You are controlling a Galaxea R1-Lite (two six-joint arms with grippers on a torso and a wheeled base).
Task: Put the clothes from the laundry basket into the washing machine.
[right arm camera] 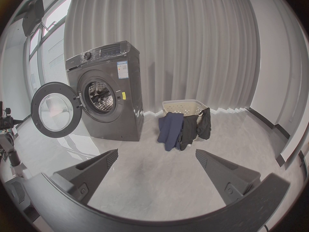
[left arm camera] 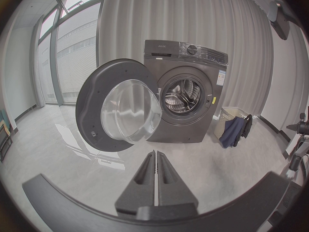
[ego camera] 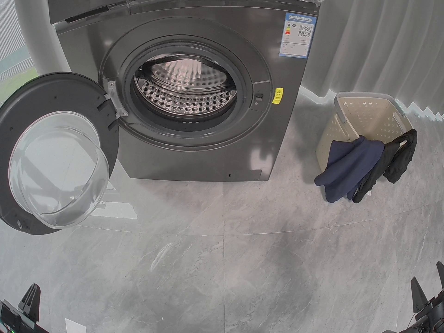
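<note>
1. On the grey floor (ego camera: 222,264) in front of the robot stands the washing machine (ego camera: 199,163); its round door (ego camera: 55,153) is swung fully open toward the robot's left; the perforated steel drum (ego camera: 185,89) shows through the opening.
2. Just beside the machine, on the robot's right, the laundry basket (ego camera: 370,112) sits near the curtain (ego camera: 379,33); a navy garment (ego camera: 349,165) and a black garment (ego camera: 393,158) hang over its near rim, side by side and touching, trailing down its outer wall.
3. The left gripper (left arm camera: 155,153) hangs low, well apart from the machine and facing the open door; its fingers are pressed together with nothing between them.
4. The right gripper (right arm camera: 156,152) hangs low on the robot's right, pointed toward the basket and well apart from it; its fingers are spread wide and hold nothing.
</note>
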